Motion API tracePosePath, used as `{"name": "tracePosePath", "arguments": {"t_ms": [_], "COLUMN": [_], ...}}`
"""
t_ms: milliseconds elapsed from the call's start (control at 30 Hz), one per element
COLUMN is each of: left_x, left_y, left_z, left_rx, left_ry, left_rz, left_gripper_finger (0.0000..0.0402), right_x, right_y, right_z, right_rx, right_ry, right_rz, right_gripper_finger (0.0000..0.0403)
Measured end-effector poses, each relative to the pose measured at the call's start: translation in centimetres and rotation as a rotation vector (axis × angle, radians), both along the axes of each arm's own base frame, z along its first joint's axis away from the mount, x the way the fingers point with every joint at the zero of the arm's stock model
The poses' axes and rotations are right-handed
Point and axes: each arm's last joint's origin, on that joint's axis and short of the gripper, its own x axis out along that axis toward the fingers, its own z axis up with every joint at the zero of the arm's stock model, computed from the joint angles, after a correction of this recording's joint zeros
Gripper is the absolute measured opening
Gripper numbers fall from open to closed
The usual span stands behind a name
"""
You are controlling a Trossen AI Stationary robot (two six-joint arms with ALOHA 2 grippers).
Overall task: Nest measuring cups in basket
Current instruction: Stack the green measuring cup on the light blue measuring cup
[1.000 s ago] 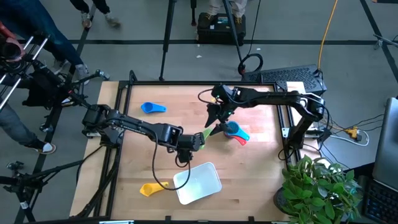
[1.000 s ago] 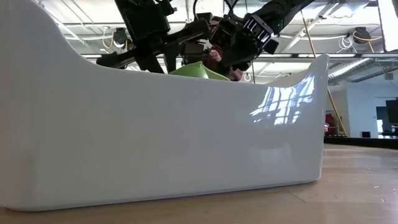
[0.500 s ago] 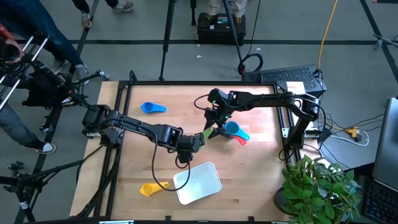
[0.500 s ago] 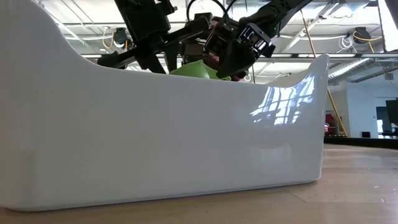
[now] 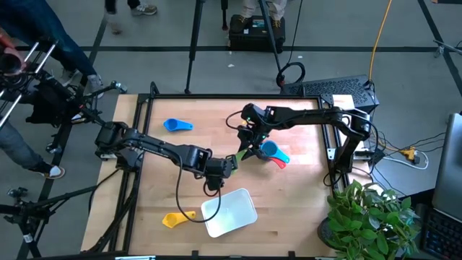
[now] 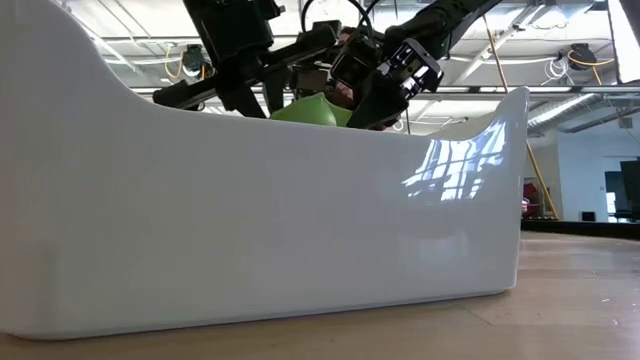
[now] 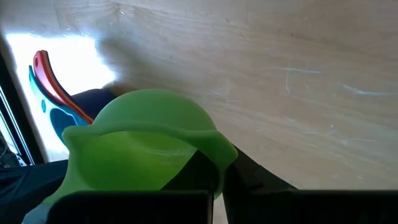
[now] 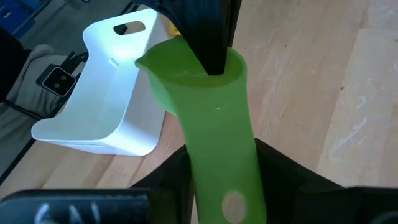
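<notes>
Nearest the front edge of the table sits the basket point(image 5: 229, 211), pale and rounded-square, lying on the wood right of centre; in the low view its white wall point(image 6: 260, 210) fills most of the picture. Just left of it on the table lies the yellow cup point(image 5: 173, 218).

Beyond the basket, over the middle of the table, the left arm reaches in from the left edge, stretched low and long, and its left gripper point(image 5: 228, 165) is clenched on the bowl of the green cup point(image 5: 239, 157), one finger inside the bowl and one outside. The cup hangs above the wood, bowl toward the left arm, handle toward the right one. The right arm comes from the right edge, extended across and bent downward at the wrist, and the right gripper point(image 5: 249, 149) has its fingers either side of the green cup's handle point(image 8: 221, 168); whether they press on it cannot be told.

Just right of that gripper lie nested cups, a light blue cup point(image 5: 273, 151) over a red cup point(image 5: 279, 162). Farthest, toward the left rear, lies a blue cup point(image 5: 175, 126).
</notes>
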Motion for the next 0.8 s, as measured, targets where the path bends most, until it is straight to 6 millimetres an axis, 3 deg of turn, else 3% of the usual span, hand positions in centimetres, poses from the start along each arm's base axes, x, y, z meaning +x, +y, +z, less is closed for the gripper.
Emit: {"name": "tracePosePath", "arguments": {"t_ms": [300,567,800], "left_x": [0.06,-0.03,0.07], "left_y": [-0.21,-0.18,-0.20], "left_z": [0.04,0.00,0.03], "left_rx": [-0.021,-0.015,-0.014], "left_ry": [-0.011,0.003,-0.005], "left_rz": [0.006,-0.009,-0.018], "left_gripper_finger": [0.0007,0.0007,0.0007], "right_x": [-0.03,0.03,0.06], "right_y": [0.07,0.06,0.10], "right_z": [0.07,0.32,0.34], "right_rx": [0.065,0.129,0.124], "right_ry": [0.008,0.034,0.029], "right_rz": [0.006,-0.033,-0.030], "right_gripper_finger": [0.0115,0.0227,0.0224]}}
